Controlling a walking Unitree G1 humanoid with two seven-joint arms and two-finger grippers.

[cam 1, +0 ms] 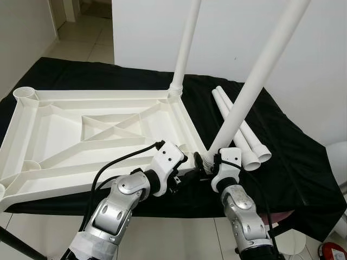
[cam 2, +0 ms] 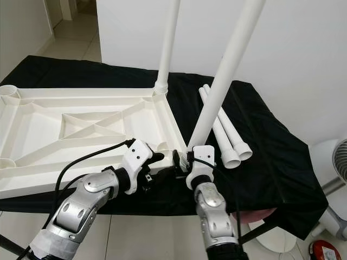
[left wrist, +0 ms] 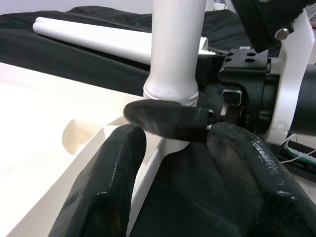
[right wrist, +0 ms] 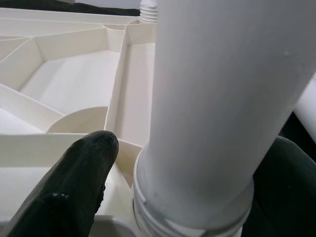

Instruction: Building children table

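- The right gripper point(cam 1: 207, 161) sits nearest the robot at about 5 o'clock, its black fingers point(right wrist: 74, 187) open on either side of the base of a white table leg point(cam 1: 255, 81).
- That leg stands in the near right corner socket of the upturned white tabletop point(cam 1: 65, 141) and leans away toward 1 o'clock.
- The left gripper point(cam 1: 187, 162) reaches in from 7 o'clock toward the same corner; its two fingers point(left wrist: 106, 187) are spread apart, one on either side of the corner's edge, just below the leg's ribbed end, and whether they touch it cannot be told.
- The tabletop lies underside up, ribs showing, on a black cloth point(cam 1: 293, 157), and fills the scene from 9 o'clock to the middle.
- At 3 o'clock, two loose legs point(cam 1: 241, 132) lie side by side on the cloth, flared ends toward the robot.
- At 12 o'clock, a second fitted leg point(cam 1: 186, 46) stands upright in the far right corner socket.
- A white wall point(cam 1: 141, 32) stands behind the table.
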